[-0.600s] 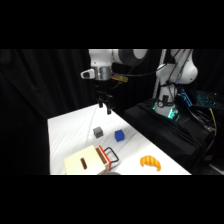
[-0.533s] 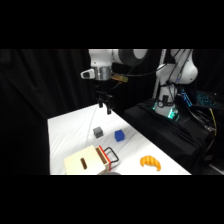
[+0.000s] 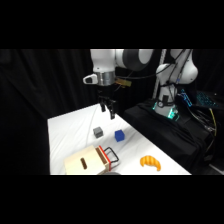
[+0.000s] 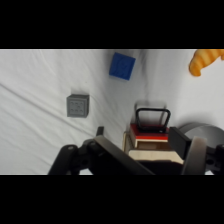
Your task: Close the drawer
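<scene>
The cream box (image 3: 82, 163) with a dark slot stands at the table's near edge. Its drawer (image 3: 104, 154), red-and-white fronted with a dark wire loop handle (image 3: 113, 157), is pulled out a little toward the right. In the wrist view the drawer (image 4: 149, 134) shows its red front, its handle (image 4: 151, 119) and a strip of cream interior behind. My gripper (image 3: 108, 111) hangs open, high over the table's far part, well above and behind the drawer and touching nothing. In the wrist view the gripper (image 4: 147, 150) frames the drawer between its fingers (image 4: 196, 154).
A grey cube (image 3: 98, 132) (image 4: 78, 105) and a blue cube (image 3: 119, 135) (image 4: 122, 65) lie between gripper and box. An orange croissant (image 3: 150, 162) (image 4: 205, 61) lies at the right. A dark grey round object (image 4: 202, 132) sits beside the drawer. Dark equipment (image 3: 170, 125) borders the table's right edge.
</scene>
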